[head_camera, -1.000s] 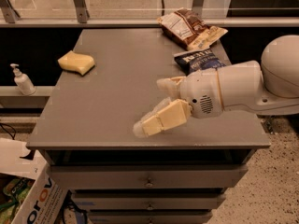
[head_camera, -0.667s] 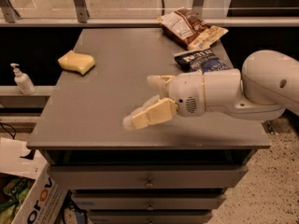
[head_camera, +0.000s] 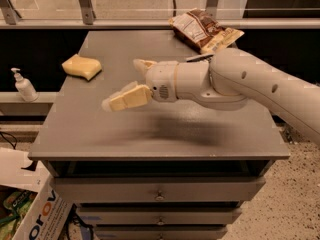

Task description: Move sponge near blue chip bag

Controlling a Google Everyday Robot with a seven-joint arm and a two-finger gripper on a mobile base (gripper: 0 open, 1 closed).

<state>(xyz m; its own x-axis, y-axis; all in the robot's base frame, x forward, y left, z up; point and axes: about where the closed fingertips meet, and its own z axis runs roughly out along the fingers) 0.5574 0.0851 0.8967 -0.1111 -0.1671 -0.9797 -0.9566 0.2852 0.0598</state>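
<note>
Above the table (head_camera: 90,129), the gripper (head_camera: 134,81) hangs level, jaws spread.

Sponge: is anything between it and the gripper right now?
Nothing visible does. The gripper, open, hangs over the table to the right of the sponge in the picture, and no object lies between them.

White arm (head_camera: 250,81), cream-fingered claw (head_camera: 123,84) over table (head_camera: 100,129)
</note>
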